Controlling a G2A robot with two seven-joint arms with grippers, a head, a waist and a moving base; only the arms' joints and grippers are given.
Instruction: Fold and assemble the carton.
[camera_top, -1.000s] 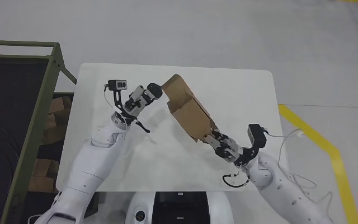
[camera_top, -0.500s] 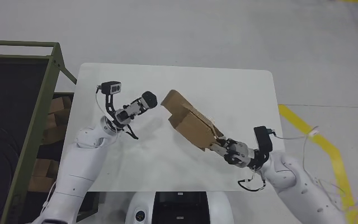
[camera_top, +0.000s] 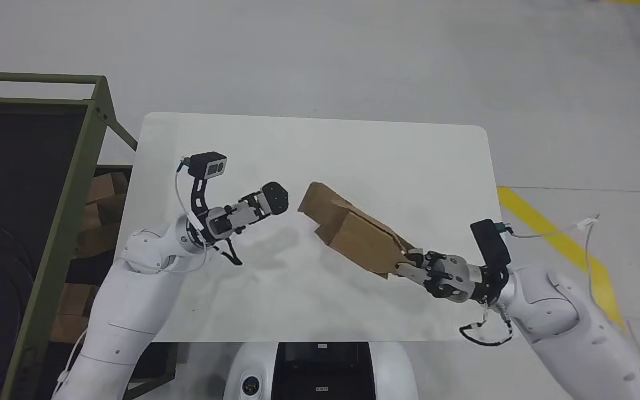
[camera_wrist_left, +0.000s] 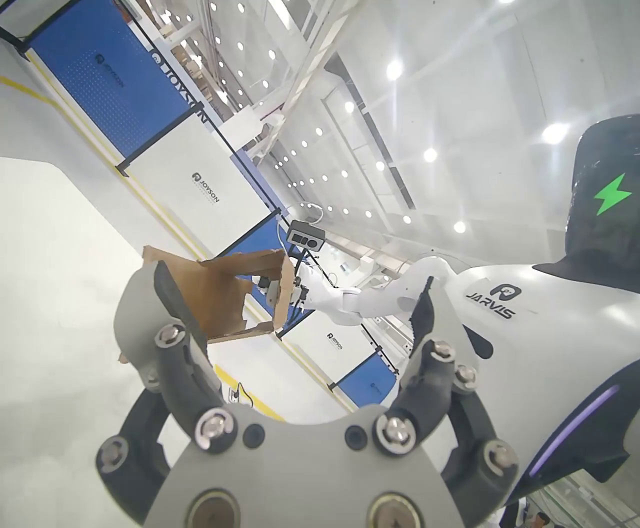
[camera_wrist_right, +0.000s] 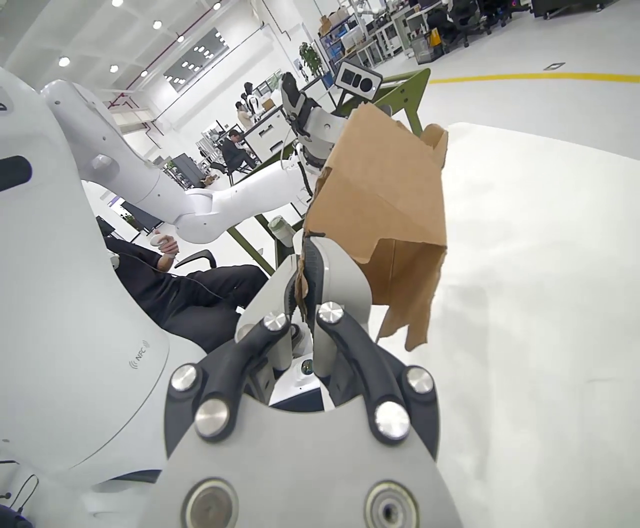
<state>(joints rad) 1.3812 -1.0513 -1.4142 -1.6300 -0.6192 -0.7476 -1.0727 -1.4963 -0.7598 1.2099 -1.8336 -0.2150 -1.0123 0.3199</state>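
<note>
Your R gripper (camera_wrist_right: 306, 265) is clamped on a ragged edge flap of the carton (camera_top: 350, 230), fingers pinched tight w/ cardboard btwn them, over the near right part of the table (camera_top: 440, 160). The carton's a brown, half-formed tube held up slanted above the table's middle: gripped end toward the robot's right side, open end pointing at the L arm. Flaps at the ends hang loose, not folded in. The far end doesn't rest on the table but hangs above it. Your L gripper (camera_top: 280, 197) sits just beside that open end, not touching it, jaws spread wide w/ nothing btwn them; its wrist cam looks into the carton's open mouth. Off the table's left edge there's a green metal frame (camera_top: 50, 77) w/ cardboard blanks (camera_top: 100, 225) below, and a yellow floor line (camera_top: 550, 230) on the right
</note>
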